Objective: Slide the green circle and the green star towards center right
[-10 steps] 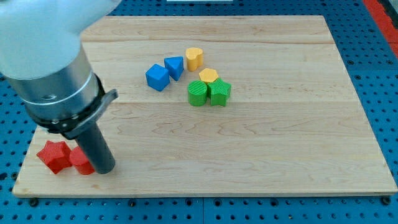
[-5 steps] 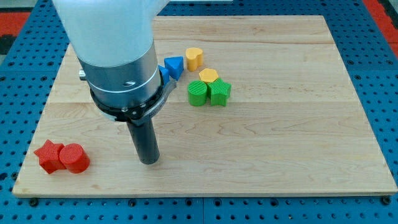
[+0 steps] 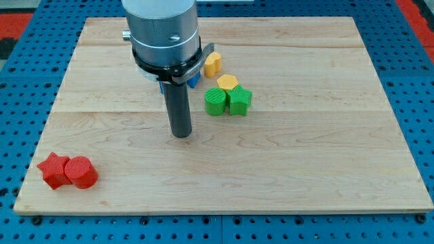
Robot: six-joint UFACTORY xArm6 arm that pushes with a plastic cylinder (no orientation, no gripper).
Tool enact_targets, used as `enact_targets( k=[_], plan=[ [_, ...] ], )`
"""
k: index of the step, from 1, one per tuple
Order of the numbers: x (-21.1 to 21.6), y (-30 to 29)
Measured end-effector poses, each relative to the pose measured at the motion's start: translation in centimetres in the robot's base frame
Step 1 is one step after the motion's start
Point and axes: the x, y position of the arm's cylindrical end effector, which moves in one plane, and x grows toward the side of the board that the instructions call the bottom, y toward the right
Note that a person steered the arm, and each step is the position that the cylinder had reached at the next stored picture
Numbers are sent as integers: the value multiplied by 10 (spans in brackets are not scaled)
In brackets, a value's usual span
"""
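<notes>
The green circle and the green star sit side by side, touching, a little above the board's middle. A yellow hexagon touches them from above. My tip rests on the board to the lower left of the green circle, a short gap away from it. The rod rises from the tip toward the view's top and its housing hides most of the blue blocks.
A yellow block lies above the hexagon. A bit of a blue block shows beside the rod's housing. A red star and a red circle sit at the bottom left of the wooden board.
My tip has moved from the bottom left, beside the red blocks, up and right to near the green circle. Only the red blocks have moved, slightly left.
</notes>
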Motion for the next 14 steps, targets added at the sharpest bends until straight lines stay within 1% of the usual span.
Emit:
enact_targets(
  k=[1,2,3,4,5,6,7,9,10,11,12,14],
  plan=[
    [-4,1],
    [-5,25],
    [-12,19],
    [-31,-17],
    [-63,-18],
    [-67,21],
    [-44,67],
    [-10,76],
    [-11,119],
    [-33,145],
    [-46,153],
    [-54,155]
  ],
)
